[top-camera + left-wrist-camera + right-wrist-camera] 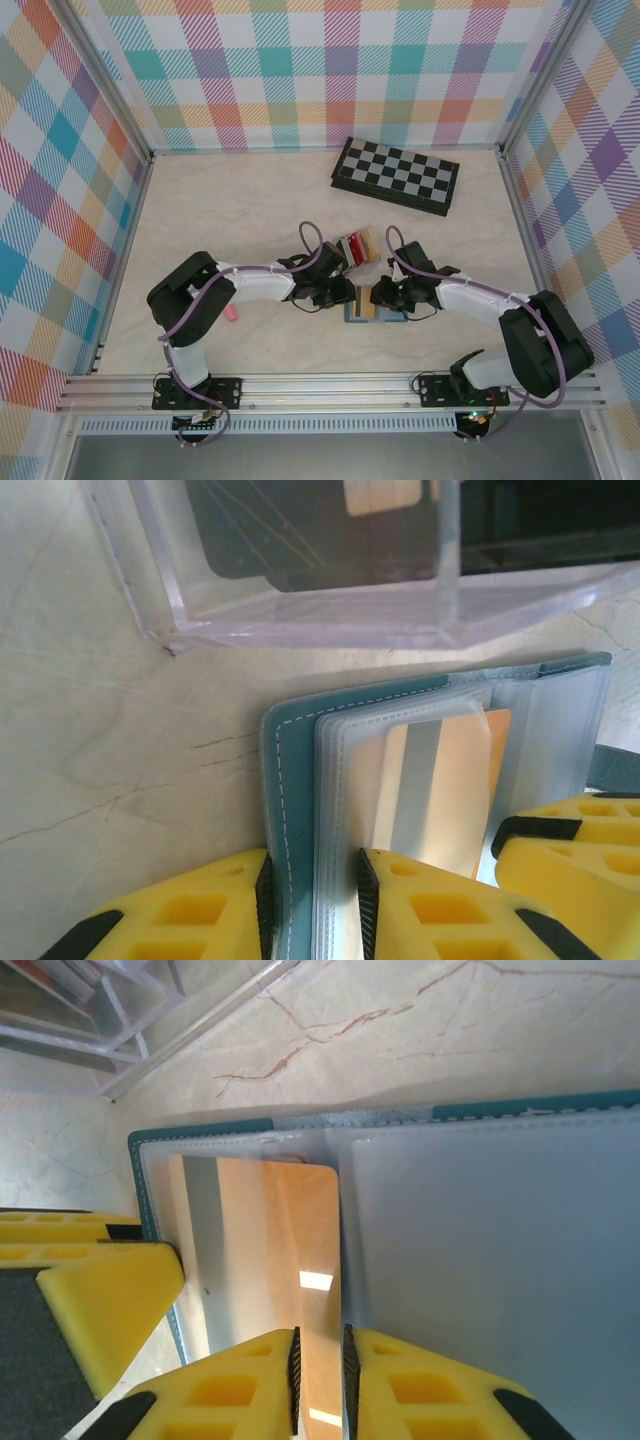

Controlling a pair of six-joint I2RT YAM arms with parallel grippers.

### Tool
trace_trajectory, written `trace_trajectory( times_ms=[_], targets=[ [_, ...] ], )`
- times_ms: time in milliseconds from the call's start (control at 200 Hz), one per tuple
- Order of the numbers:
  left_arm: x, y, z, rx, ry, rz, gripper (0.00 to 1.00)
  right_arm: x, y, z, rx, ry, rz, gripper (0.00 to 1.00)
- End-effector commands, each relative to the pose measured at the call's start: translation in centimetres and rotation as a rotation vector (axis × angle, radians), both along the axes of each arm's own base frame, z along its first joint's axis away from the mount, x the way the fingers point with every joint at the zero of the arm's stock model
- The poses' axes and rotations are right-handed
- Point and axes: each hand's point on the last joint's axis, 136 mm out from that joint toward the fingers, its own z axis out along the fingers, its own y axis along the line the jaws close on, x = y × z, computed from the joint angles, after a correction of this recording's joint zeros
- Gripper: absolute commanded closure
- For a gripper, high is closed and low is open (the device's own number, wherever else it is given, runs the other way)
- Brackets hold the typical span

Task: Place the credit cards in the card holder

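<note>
The teal card holder (396, 318) lies open on the table between the two arms. My left gripper (345, 295) is part open over its left side. In the left wrist view its pads (312, 865) stand apart on either side of the teal cover's edge and the border of the clear sleeves. A yellow-tan credit card (450, 780) with a silver stripe sits part way in a sleeve. My right gripper (320, 1345) rests over that card (290, 1230), jaws a narrow slit apart, and the card's face shows through the gap. More credit cards, red and dark, stand in the clear rack (357, 245).
The clear acrylic rack (300, 620) stands just beyond the card holder, close to both wrists. A folded chessboard (395, 175) lies at the back right. A pink stick (231, 313) lies by the left arm. Plaid walls close in the table.
</note>
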Motion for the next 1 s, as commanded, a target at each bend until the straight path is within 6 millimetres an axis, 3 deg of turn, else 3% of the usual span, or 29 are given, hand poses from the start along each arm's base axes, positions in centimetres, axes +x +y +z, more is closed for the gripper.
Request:
trace_trajectory(
  times_ms=[0, 165, 460, 770, 995],
  targets=[
    [-1.2, 0.9, -1.4, 0.051, 0.027, -0.015, 0.72, 0.5, 0.6, 0.2, 0.001, -0.004, 0.021, 0.81],
    [-1.2, 0.9, -1.3, 0.048, 0.028, -0.015, 0.72, 0.9, 1.2, 0.1, 0.019, 0.004, 0.033, 0.84],
    [-1.2, 0.7, -1.1, 0.038, 0.022, -0.02, 0.7, 1.5, 3.6, 1.6, 0.132, -0.027, 0.115, 0.84],
    [-0.8, 1.1, -0.2, 0.034, -0.014, 0.003, 0.51, 1.8, 3.0, 1.8, 0.082, -0.046, 0.116, 0.85],
    [-0.6, 1.2, -0.2, 0.032, -0.019, 0.017, 0.48, 1.8, 3.6, 1.7, 0.116, -0.045, 0.142, 0.85]
  ],
)
